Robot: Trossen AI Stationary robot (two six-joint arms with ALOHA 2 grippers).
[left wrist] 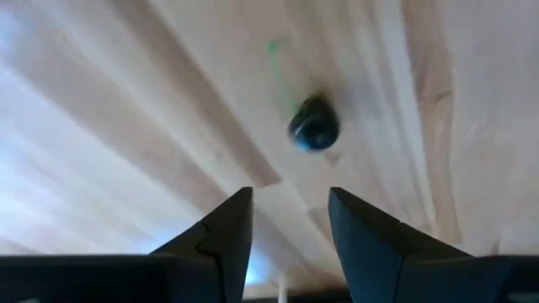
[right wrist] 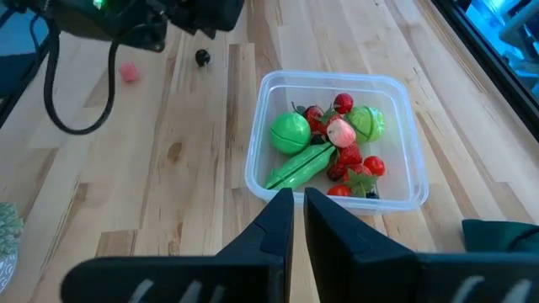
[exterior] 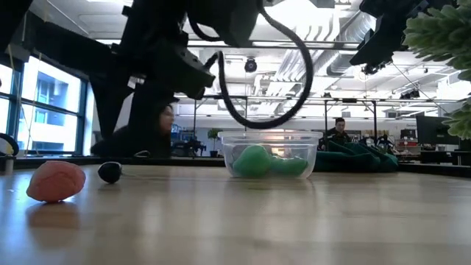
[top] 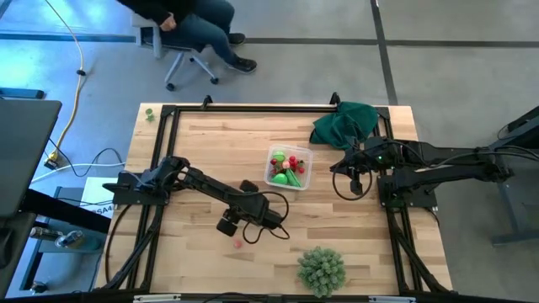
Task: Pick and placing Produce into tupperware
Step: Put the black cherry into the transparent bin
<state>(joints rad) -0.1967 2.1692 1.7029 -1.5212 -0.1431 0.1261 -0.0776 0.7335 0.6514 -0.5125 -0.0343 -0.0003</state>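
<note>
**A:** How much of the produce is already placed?

**B:** Most of it, it is judged. The tupperware [right wrist: 404, 93] is seen near the middle of the table [top: 202, 143], and inside it a round green piece [right wrist: 290, 133], a long green piece [right wrist: 301, 166], a paler green piece [right wrist: 368, 123] and a cluster of red berries [right wrist: 349, 156] are packed together.

**A:** And what is left outside?

**B:** Two pieces are found on the bare wood, well apart from the container: a small dark berry [left wrist: 314, 125] and a pink piece [exterior: 56, 181]. In the low view they are shown near each other but not touching.

**A:** How is the left gripper [top: 231, 220] placed?

**B:** It is held above the table close to those two pieces, with the dark berry framed just ahead of its fingers [left wrist: 221, 231]. The fingers are parted and nothing is held between them, so a pick is judged to be in preparation, not made.

**A:** And the right gripper [right wrist: 299, 202]?

**B:** It is parked at the right side beside the dark green cloth [top: 345, 124], aimed toward the container. Its fingers are drawn almost together, and nothing is clamped.

**A:** Is anything else to be packed?

**B:** The spiky green ball [top: 321, 269] at the near edge is not counted as produce. Two picks are thought to remain.
</note>
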